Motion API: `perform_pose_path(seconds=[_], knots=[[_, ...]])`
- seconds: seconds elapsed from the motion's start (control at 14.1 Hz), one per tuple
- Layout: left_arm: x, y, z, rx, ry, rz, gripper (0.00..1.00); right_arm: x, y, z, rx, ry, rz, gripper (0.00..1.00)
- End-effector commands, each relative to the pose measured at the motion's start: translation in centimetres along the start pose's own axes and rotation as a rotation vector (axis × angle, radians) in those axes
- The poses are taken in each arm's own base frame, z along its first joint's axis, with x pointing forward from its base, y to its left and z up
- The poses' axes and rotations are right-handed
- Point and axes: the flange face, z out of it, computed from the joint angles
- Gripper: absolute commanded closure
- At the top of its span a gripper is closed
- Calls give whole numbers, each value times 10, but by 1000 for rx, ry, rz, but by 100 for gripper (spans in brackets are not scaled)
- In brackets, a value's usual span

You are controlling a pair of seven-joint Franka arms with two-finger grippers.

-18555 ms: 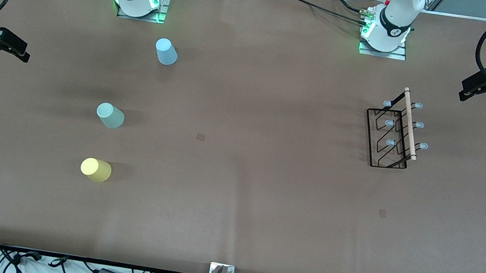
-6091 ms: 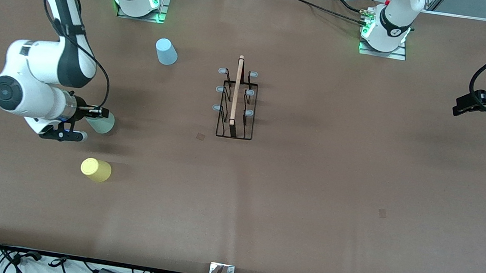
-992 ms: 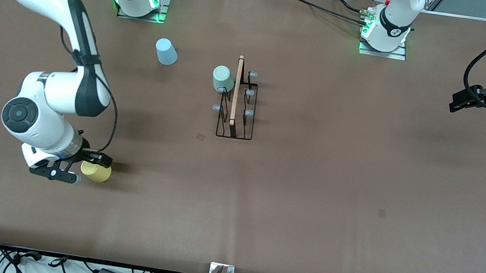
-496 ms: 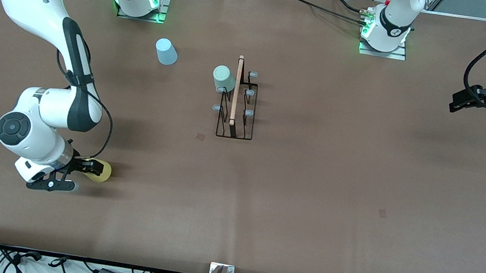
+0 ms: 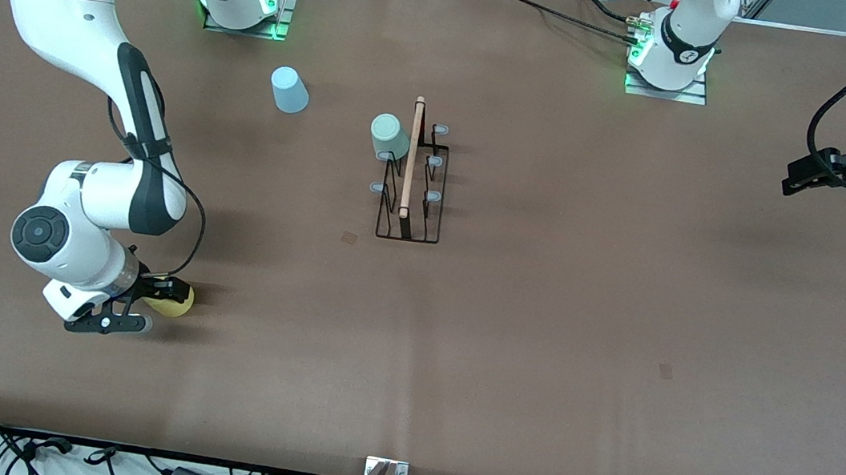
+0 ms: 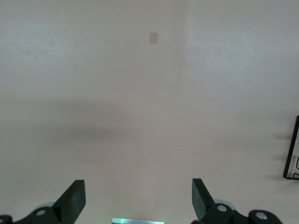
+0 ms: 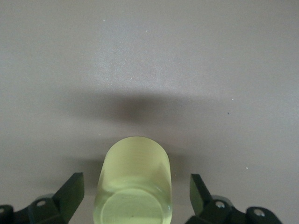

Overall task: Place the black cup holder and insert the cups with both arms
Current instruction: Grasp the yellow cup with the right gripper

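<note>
Three cups show on the brown bench (image 5: 541, 325). The mint green cup (image 5: 388, 136) sits on a peg of the black cup holder (image 5: 412, 180), which stands mid-bench. The light blue cup (image 5: 289, 90) stands nearer the right arm's base. The yellow cup (image 5: 173, 302) is nearest the front camera, toward the right arm's end. We see the right claw (image 5: 159, 294) down at it, fingers (image 7: 70, 191) spread on either side of the yellow cup (image 7: 134, 182) without touching. The left claw (image 5: 806, 176) waits, spread wide, over the bench's edge at the left arm's end. We find no readable writing anywhere.
</note>
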Motion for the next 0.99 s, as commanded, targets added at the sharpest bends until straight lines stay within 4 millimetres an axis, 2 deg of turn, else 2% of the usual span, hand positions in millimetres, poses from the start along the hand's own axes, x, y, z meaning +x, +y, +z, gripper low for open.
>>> perform_pose_path(seconds=[0.0, 0.07, 0.14, 0.21, 0.28, 0.5, 0.57, 0.71, 0.78, 0.92], knots=[[-5, 1, -6, 3, -1, -4, 0, 4, 6, -1, 12, 0, -20, 0], [-5, 1, -6, 3, -1, -4, 0, 3, 5, 0, 15, -4, -20, 5], [-5, 1, -6, 3, -1, -4, 0, 2, 5, 1, 17, -18, -19, 15], [-5, 1, -6, 3, -1, -4, 0, 0, 5, 2, 26, -31, -12, 30], [-5, 1, -6, 3, -1, -4, 0, -1, 12, 3, 35, -33, 4, 37], [-5, 1, -6, 3, -1, -4, 0, 0, 11, 2, 41, -33, 7, 60], [-5, 1, -6, 3, -1, -4, 0, 0, 9, 0, 41, -33, 3, 64], [-5, 1, -6, 3, -1, -4, 0, -2, 2, -13, 51, -69, -6, 65], [-5, 1, -6, 3, -1, -4, 0, 1, -10, -30, 70, -89, -23, 65], [-5, 1, -6, 3, -1, -4, 0, 10, -37, -79, 113, -149, -57, 65]])
